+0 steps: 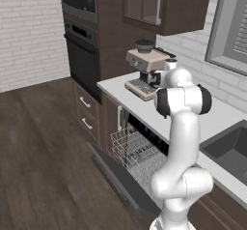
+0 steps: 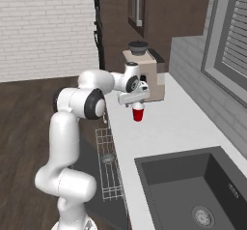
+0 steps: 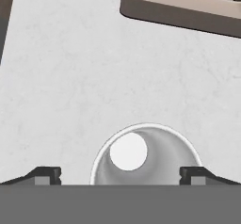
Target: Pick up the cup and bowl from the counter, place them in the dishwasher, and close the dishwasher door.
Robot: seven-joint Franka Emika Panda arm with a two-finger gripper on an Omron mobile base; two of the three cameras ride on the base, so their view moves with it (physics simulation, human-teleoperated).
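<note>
Directly below open claw (image 3: 120, 173), cup (image 3: 146, 157), upright on counter (image 3: 70, 86)

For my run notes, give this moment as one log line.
phase: reaching for cup | end effector: open, straddling cup from above | cup: upright on counter | bowl: in dishwasher rack | dishwasher door: open

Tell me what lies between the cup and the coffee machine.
Nothing: in the hand view, bare counter runs from the cup to the coffee machine. The right base view agrees.
</note>
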